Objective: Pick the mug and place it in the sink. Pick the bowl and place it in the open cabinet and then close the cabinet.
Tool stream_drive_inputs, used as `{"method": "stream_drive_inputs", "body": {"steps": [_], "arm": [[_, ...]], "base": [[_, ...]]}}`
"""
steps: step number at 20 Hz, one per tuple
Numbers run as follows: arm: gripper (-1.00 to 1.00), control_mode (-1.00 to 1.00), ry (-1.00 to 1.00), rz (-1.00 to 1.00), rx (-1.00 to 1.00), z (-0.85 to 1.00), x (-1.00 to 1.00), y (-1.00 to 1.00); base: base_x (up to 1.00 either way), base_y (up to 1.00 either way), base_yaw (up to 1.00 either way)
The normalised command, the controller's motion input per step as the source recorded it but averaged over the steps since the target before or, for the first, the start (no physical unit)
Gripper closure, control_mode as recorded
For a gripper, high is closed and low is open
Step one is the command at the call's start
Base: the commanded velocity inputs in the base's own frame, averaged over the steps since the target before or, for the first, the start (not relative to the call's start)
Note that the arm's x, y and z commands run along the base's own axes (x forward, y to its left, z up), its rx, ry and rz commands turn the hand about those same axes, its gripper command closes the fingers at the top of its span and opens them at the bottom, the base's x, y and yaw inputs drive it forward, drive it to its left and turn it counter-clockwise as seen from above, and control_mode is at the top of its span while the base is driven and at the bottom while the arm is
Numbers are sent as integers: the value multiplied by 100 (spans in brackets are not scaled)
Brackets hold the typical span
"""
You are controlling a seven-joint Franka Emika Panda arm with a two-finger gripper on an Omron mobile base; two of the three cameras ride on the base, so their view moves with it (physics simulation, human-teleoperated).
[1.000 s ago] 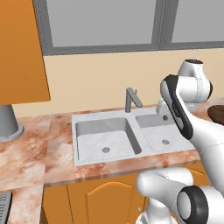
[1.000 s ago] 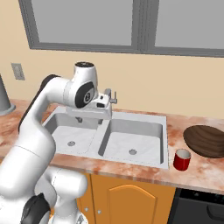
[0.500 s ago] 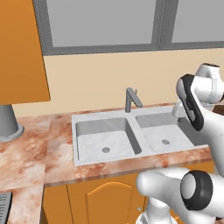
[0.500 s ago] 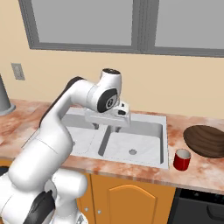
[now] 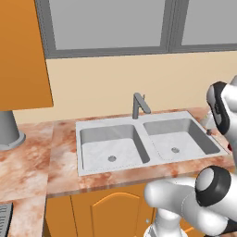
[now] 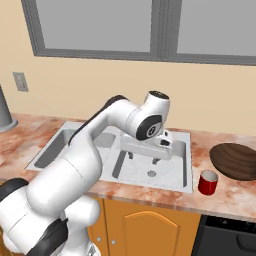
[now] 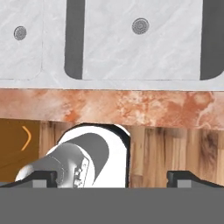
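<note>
One red mug (image 6: 208, 182) stands upright on the marbled counter (image 6: 235, 192), just right of the sink (image 6: 180, 183) near its front corner, with nothing touching it. Just behind it and to its right lies the dark brown bowl (image 6: 236, 161), partly cut by the picture's edge, close to the mug, though contact between them cannot be told.

The sink's two basins lie bare, each with a round drain; the angular grey faucet (image 5: 139, 104) rises at the back between them. In the right base view the gripper (image 6: 142, 155) hangs above the right basin, pointing down, its fingers spread wide with nothing between them, well left of the mug. In the hand view the two dark fingertips (image 7: 181, 178) sit far apart at the bottom, looking down on both basins and the counter's front edge.

At the upper left of the left base view hangs an orange wall cabinet (image 5: 23, 55), its face a flat orange panel. Orange cabinet doors (image 5: 111, 213) run beneath the counter, and grey-framed windows (image 5: 111, 25) fill the wall above the sink.
</note>
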Motion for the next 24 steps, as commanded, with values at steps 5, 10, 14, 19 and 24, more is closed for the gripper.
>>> {"method": "stream_drive_inputs", "body": {"steps": [5,10,14,19,24], "arm": [[-100,-100,0,-1,3,-21,-29,-58],[-100,-100,0,-3,3,-3,-26,-48],[-100,-100,0,0,2,-6,-7,-54],[-100,-100,-1,4,3,-11,-3,-50],[-100,-100,0,2,1,-20,0,-48]], "base": [[0,0,0],[0,0,0],[0,0,0],[0,0,0],[0,0,0]]}}
